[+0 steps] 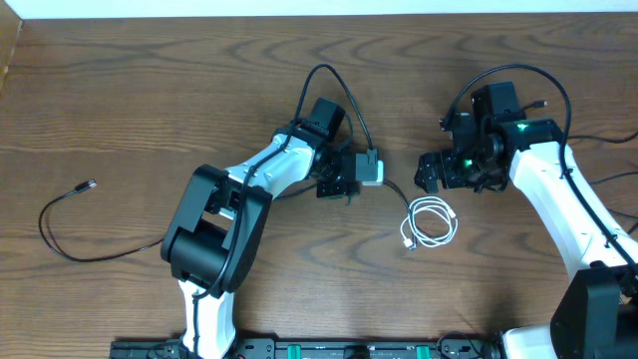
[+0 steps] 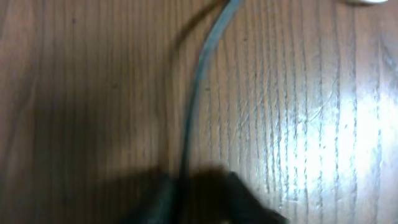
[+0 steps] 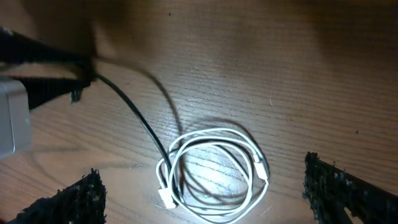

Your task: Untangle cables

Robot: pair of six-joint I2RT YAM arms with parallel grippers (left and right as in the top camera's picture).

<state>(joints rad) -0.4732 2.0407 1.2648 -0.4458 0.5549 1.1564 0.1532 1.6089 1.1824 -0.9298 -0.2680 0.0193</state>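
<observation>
Your overhead view places both arms over the middle of the counter (image 1: 150,100). It does not show what the left fingers (image 3: 56,87) are doing, because they are tucked under the wrist there. The right wrist view settles it: they are closing on the end of a black cable (image 3: 140,121). From there the cable runs across the wood and passes into the white cable (image 3: 214,131), which lies in a small flat coil. The black cord crosses under or through the coil's near-left side; you cannot tell which from here.

Your left wrist view is blurred. It gives only a dark cord rising from the shadowed fingers over wood grain.

The right fingers (image 3: 68,199) stand wide apart and hold nothing. They hang above the coil, one on each side of it in their own view.

Only the overhead view shows the second black cable (image 1: 44,221). It curves at the far left with its plug lying free, well apart from the coil, and its other end goes under the left arm. You cannot tell whether it joins the cord at the left fingers.

For room, the widest open wood lies between that left cable and the counter's far edge. The coil sits in the narrow gap between the two arms, nearer the front edge.
</observation>
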